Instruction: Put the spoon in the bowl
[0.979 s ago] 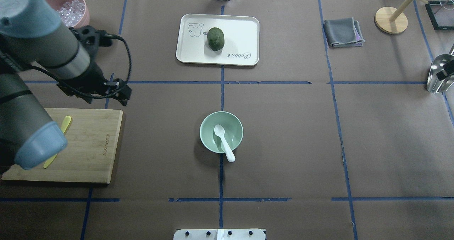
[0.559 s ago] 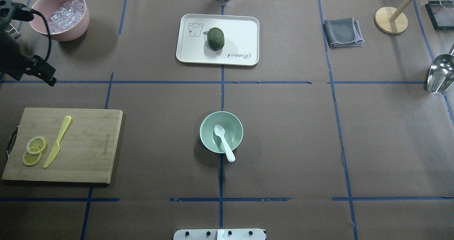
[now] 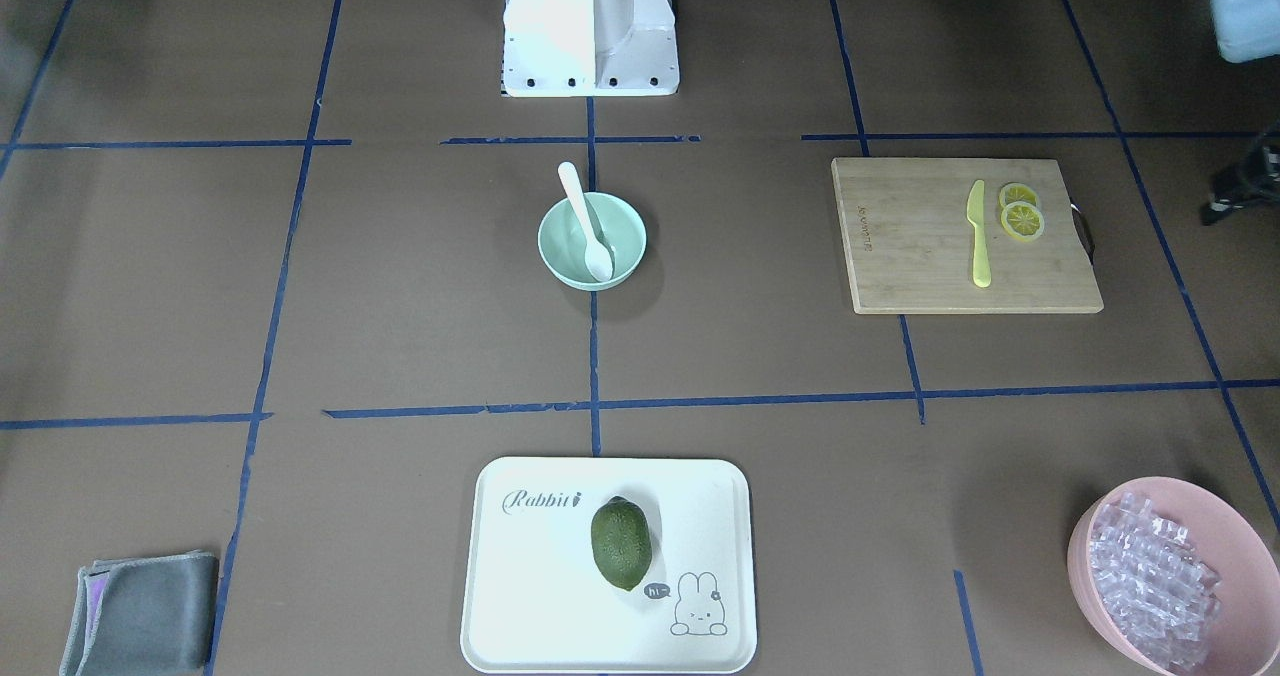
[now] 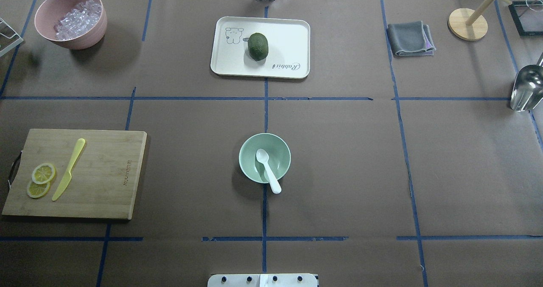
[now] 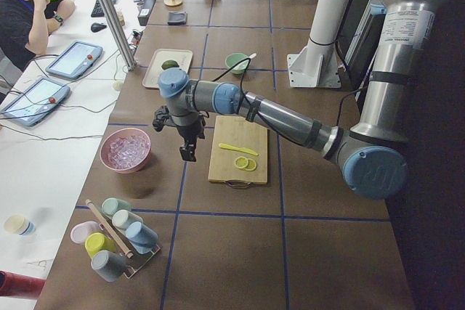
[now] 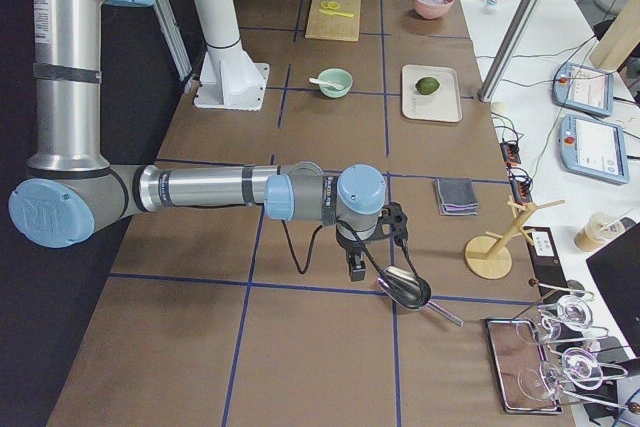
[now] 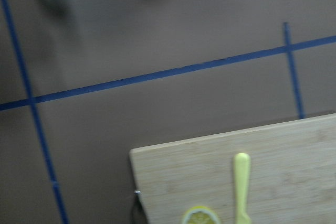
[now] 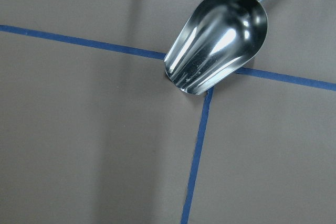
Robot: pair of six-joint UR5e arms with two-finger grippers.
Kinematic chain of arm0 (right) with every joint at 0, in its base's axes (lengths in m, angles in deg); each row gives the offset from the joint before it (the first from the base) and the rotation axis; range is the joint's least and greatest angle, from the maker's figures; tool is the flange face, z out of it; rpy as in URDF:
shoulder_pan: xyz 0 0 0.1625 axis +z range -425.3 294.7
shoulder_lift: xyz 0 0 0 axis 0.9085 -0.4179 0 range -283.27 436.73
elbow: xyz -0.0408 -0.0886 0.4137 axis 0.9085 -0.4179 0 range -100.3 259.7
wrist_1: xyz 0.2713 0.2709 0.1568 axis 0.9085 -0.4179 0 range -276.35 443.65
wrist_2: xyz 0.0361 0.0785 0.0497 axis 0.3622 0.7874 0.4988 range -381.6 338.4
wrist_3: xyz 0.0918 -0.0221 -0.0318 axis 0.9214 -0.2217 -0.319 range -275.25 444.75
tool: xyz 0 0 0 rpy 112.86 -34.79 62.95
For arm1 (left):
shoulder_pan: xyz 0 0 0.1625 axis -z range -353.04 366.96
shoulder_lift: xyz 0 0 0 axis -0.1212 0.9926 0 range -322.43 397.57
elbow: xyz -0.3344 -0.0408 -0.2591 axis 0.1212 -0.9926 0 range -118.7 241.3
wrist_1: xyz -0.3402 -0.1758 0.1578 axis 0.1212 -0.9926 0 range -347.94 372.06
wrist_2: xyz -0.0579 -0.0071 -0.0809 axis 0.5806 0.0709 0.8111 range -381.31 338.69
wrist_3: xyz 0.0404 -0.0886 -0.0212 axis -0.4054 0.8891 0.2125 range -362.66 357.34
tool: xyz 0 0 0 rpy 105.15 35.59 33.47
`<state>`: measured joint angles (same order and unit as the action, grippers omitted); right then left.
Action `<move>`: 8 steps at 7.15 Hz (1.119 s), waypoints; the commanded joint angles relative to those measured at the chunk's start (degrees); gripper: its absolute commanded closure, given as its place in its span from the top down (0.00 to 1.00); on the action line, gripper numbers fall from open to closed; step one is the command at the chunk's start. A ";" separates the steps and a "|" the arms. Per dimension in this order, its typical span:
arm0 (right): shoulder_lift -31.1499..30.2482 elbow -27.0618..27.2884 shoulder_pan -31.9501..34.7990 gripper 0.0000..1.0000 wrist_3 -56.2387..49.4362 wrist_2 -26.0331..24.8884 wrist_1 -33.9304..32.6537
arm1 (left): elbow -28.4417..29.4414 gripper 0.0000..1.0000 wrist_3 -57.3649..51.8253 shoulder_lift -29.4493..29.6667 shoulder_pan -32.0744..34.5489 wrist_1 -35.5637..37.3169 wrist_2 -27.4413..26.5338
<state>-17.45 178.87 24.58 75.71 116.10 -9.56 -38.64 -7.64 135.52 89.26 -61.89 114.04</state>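
I find the white spoon (image 4: 268, 171) already in the mint-green bowl (image 4: 278, 149). Its scoop lies on the inside of the bowl, and its handle leans on the rim on the robot's side and sticks out past it. The bowl stands near the middle of the table (image 4: 339, 151), on the blue tape line that runs away from the robot's base.

Neither arm is close to it. The left gripper (image 5: 186, 152) shows properly only in the left side view. It points down over the table between the pink bowl of clear ice-like pieces (image 4: 72, 38) and the bamboo cutting board (image 4: 106, 172), and its fingers are wide apart. Its wrist camera shows only a corner of the board, the handle of the yellow knife (image 4: 68, 170) and the edge of a lemon slice (image 4: 43, 173).

The right gripper (image 6: 355, 269) shows only in the right side view. It hangs at the table's right end, just beside the metal scoop (image 8: 218, 40), and I cannot tell how its fingers stand. Its wrist camera looks straight down on the scoop, which lies on a tape crossing.

On the far side of the table, a dark green fruit (image 4: 258, 46) sits on the white tray (image 4: 288, 40), and a folded grey cloth (image 4: 410, 38) lies to the right of it.
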 commanded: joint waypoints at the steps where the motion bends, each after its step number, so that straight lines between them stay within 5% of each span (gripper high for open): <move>1: 0.22 -0.99 0.21 1.00 1.21 -0.15 0.04 | 9.81 1.00 -10.29 0.05 7.77 -2.14 0.27; 4: 0.22 -1.35 0.21 1.00 3.92 0.46 -0.04 | 13.36 1.00 -10.05 -3.11 9.46 -8.03 0.35; 8: -0.39 -1.26 0.21 1.00 6.14 3.63 -0.04 | 8.09 1.00 -5.13 -9.00 9.37 -9.80 0.35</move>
<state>-17.76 177.65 24.79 81.69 119.37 -9.61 -29.60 -14.05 127.53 98.69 -71.43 114.33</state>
